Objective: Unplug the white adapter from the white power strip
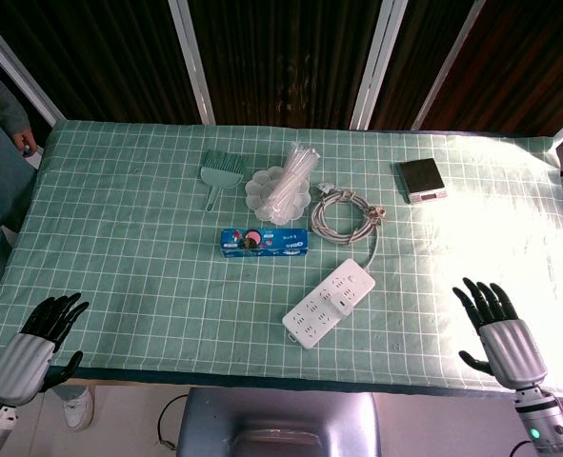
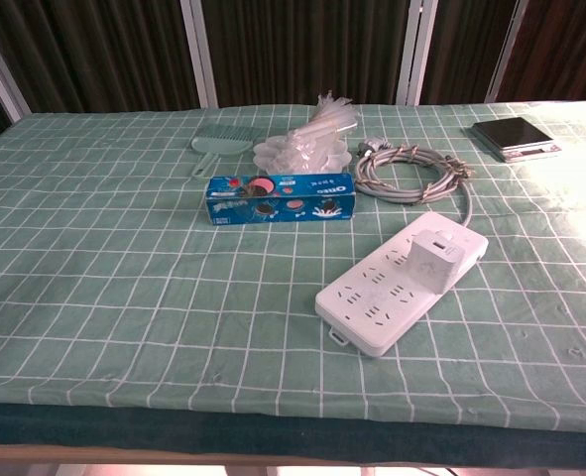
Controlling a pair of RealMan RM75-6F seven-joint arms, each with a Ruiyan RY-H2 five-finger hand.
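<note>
Smooth white plastic power strip and adapter lie on matt checked cloth.

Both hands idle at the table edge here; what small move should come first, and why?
Probably bring the right hand toward the adapter: it is still plugged into the strip, both hands are open and away from it, and the left hand sits farther off.

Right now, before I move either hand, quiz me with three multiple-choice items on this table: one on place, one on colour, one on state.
1. The white adapter sits on the power strip at:
A. the end by the coiled cable
B. the near end
C. off the strip

2. The cookie box is:
A. red
B. blue
C. yellow

3. The left hand and right hand are:
A. both holding the strip
B. one on the adapter
C. both empty at the table's near edge

Key: A, the cable leaves that end; B, blue packaging; C, fingers apart, touching nothing.
</note>
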